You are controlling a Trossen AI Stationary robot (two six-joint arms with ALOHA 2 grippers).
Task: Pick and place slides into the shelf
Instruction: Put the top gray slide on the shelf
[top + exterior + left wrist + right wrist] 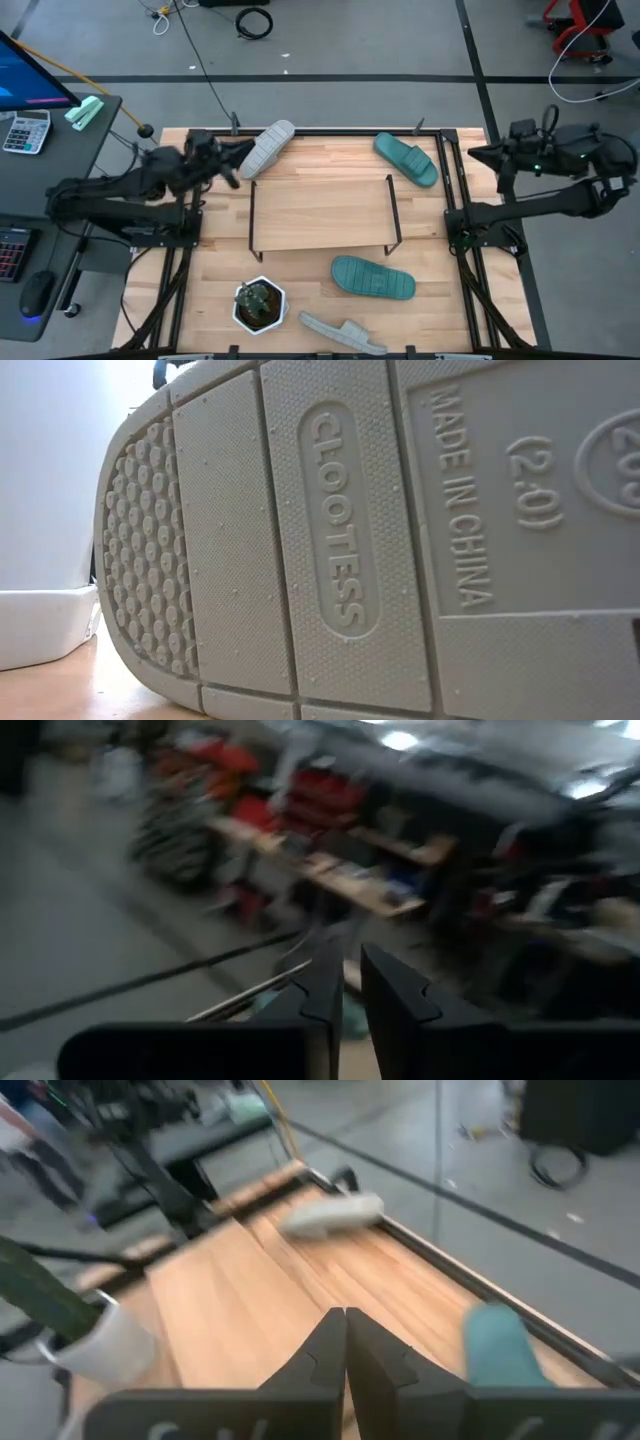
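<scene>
One light grey slide (268,148) lies slanted at the table's far edge, its toe over the black frame rail. My left gripper (238,163) is high above the table; in the left wrist view my left gripper (352,995) is open by a narrow gap with nothing between the fingers. The second grey slide (343,333) stands on its side at the near edge, and its sole (380,540) fills the low view. Teal slides lie far right (407,158) and near the middle (372,278). The shelf (320,215) stands mid-table with a bare board. My right gripper (346,1340) is shut and holds nothing, out past the table's right edge (500,155). My left gripper stands well above the far grey slide's height, coming level from the table's left. No finger touches the slide. Its wrist view shows nothing between the fingers.
A small potted plant in a white pot (259,305) stands near the table's near left, also seen as the white pot (40,625) in the low view. Black frame rails run around the tabletop (430,250). A desk with a calculator (25,130) stands off the table's left.
</scene>
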